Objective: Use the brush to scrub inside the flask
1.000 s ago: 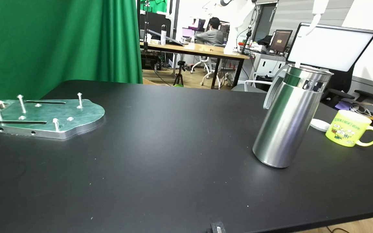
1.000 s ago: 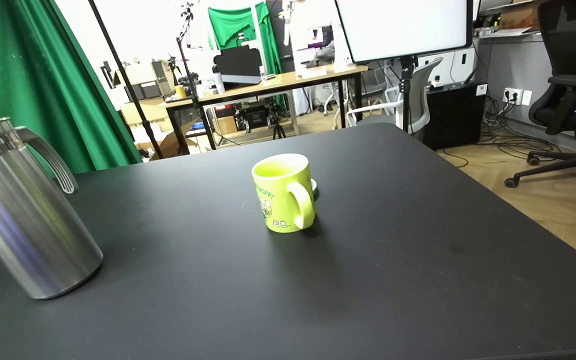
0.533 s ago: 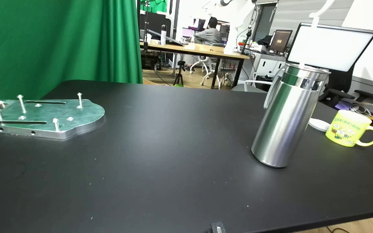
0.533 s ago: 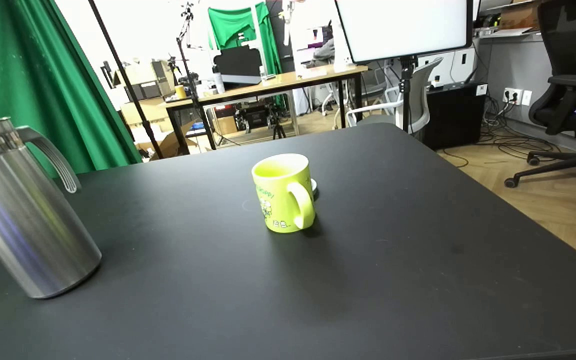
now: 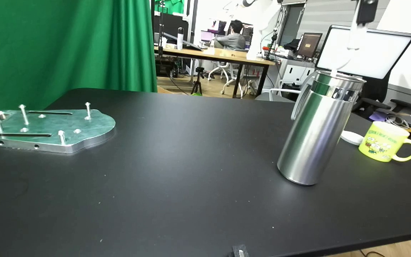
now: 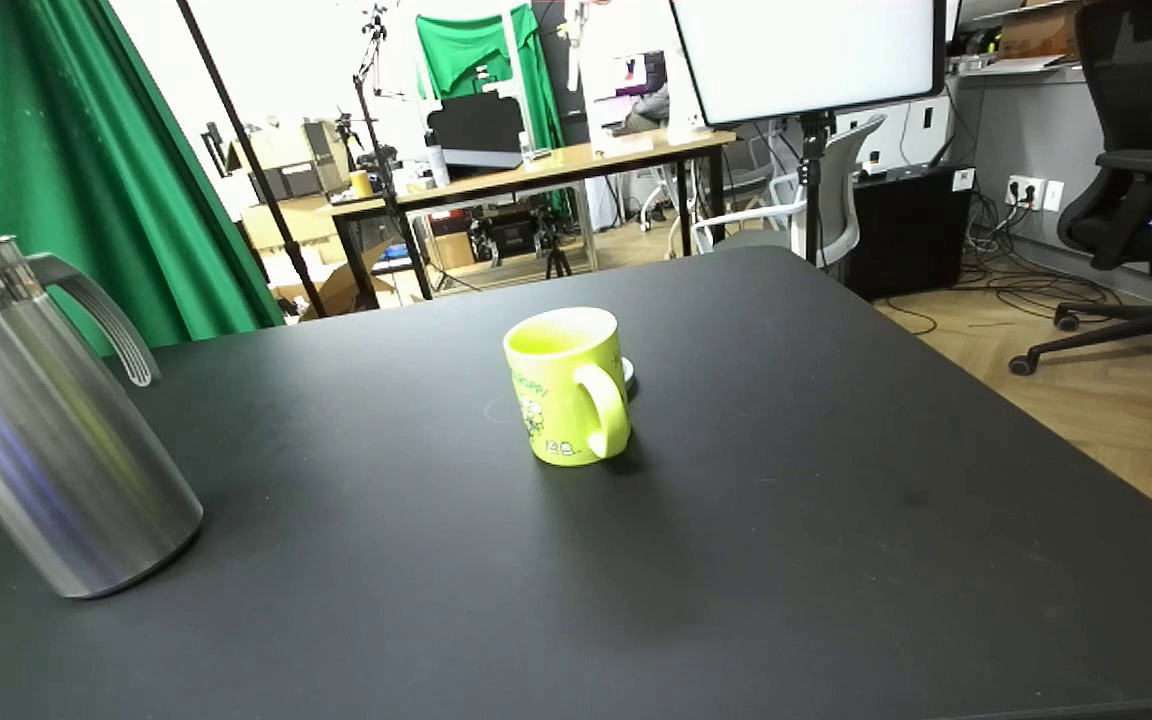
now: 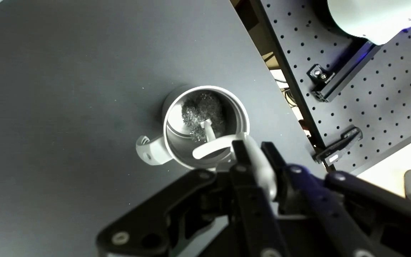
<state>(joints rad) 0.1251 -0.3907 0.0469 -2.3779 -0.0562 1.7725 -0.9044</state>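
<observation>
Entry to the flask (image 5: 316, 132) is partly blocked by the brush (image 7: 209, 130), held in the gripper (image 7: 254, 150); inside, some room is found toward the flask's handle (image 7: 155, 151), by which that flank is obstructed outside. In an exterior view, a wide lane of table (image 5: 191, 160) is offered between flask and metal plate (image 5: 59, 123), which is studded with bolts (image 5: 24, 115). In both exterior views, the flask is separated by a gap from the mug (image 6: 554, 395), closely flanked by a white disc (image 5: 351, 137).
</observation>
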